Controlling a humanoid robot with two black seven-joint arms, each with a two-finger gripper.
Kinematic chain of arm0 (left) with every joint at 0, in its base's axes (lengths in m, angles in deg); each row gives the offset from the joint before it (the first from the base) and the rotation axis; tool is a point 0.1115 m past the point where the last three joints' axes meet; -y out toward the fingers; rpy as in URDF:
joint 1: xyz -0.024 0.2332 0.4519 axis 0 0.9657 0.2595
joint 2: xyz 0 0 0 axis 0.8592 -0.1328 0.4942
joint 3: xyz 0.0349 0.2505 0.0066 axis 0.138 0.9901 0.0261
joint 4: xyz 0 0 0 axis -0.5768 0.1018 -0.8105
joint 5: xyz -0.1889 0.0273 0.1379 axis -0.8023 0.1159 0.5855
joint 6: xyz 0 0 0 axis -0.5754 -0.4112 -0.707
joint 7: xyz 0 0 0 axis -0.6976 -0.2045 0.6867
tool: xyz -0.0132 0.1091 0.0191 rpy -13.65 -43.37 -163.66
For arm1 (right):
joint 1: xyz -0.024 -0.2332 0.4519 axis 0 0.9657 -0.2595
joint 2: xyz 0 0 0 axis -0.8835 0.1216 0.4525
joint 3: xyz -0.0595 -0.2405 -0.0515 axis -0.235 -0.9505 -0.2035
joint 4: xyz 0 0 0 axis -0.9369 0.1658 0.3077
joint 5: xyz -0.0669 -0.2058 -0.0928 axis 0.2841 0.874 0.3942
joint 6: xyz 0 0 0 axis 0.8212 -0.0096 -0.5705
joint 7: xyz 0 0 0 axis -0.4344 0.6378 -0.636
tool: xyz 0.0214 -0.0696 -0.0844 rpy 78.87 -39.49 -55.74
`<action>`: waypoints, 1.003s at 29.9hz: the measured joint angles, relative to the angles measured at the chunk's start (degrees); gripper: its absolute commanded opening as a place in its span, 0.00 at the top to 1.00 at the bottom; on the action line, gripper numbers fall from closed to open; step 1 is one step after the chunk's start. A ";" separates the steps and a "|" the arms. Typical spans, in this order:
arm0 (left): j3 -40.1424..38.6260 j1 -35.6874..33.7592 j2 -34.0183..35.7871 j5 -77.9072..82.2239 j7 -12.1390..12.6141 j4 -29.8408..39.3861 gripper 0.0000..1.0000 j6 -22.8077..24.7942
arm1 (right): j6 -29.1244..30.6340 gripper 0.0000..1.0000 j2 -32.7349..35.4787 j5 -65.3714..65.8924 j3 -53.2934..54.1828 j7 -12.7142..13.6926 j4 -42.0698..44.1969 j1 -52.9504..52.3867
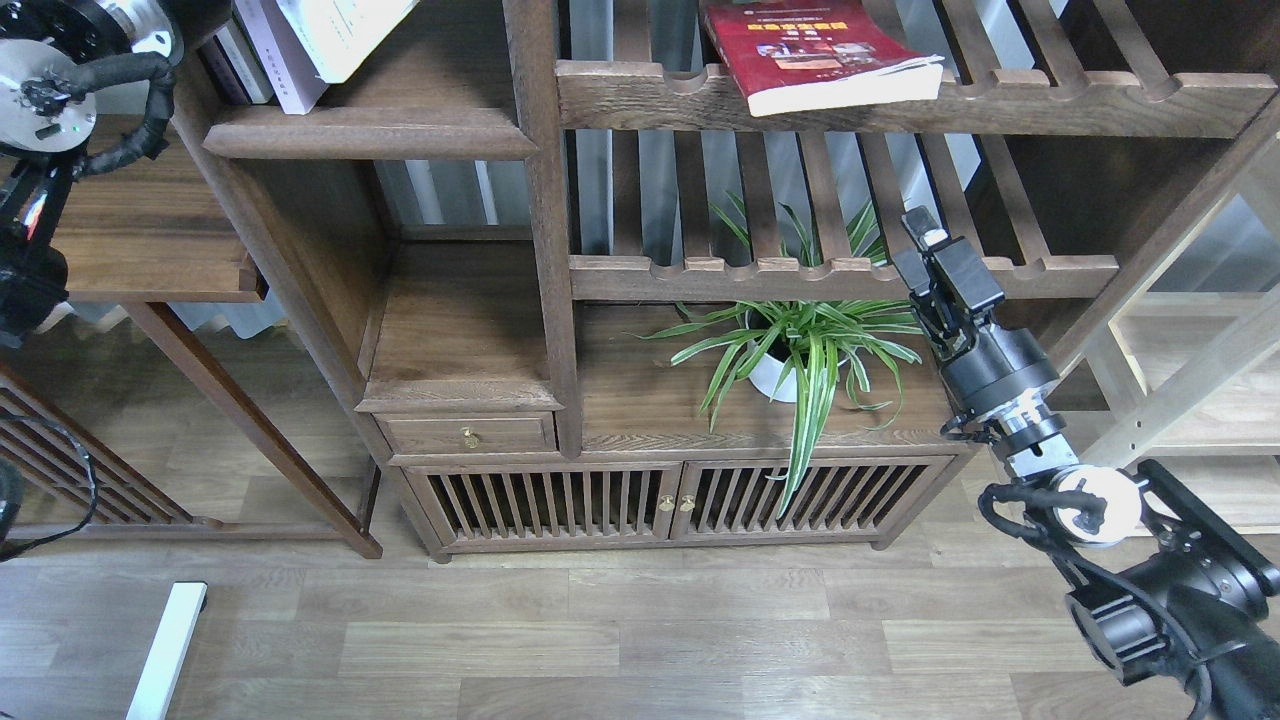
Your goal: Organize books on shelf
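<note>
The right gripper (928, 250) rises at the far end of the black right arm, in front of the lower slatted wooden rack (845, 275). Its 2 dark fingers lie close together with nothing between them — it holds nothing and touches no book. The left arm enters at the upper left corner, where only its silver wrist disc and cabling show clearly; its gripper end is dark and cut by the edge, so I cannot tell whether it is open or closed.

The dark red paperback with photos on its cover (815, 50) lies flat and slightly askew on the upper slatted wooden rack (1050, 100), its white page edges jutting past the notched front rail, well above the right gripper. On the solid dark-brown wooden shelf with the rounded front edge (370, 135), at the upper left, the thin pale lavender paperback (275, 55) stands leaning, and the thick white paperback (335, 30) tilts against it — both are cut off by the top of the view.

Below, a green spider plant in a white pot (800, 345) sits on the cabinet top, just beside the right arm's wrist. The cabinet has 2 slatted doors (680, 505) with brass knobs and 1 small drawer (468, 435). The floor (640, 640) is grey-brown wood-look planking.
</note>
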 measured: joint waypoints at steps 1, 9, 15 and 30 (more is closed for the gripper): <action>0.25 -0.17 -0.02 0.00 -0.05 -0.26 0.98 -0.16 | 0.00 0.14 -0.02 0.00 0.00 -0.03 -0.01 0.00; 1.77 -0.84 -0.13 0.00 -1.65 -2.30 0.97 -0.89 | 0.00 0.14 0.10 -0.08 0.00 -0.06 -0.04 0.00; 2.13 -1.48 -1.10 -0.01 -2.75 -3.39 0.96 -1.34 | 0.00 0.14 0.27 -0.09 0.07 -0.07 -0.04 0.01; 5.33 -1.40 -0.78 -0.17 -4.47 -3.37 0.92 -0.79 | 0.00 0.14 0.26 -0.09 0.03 -0.07 -0.09 0.09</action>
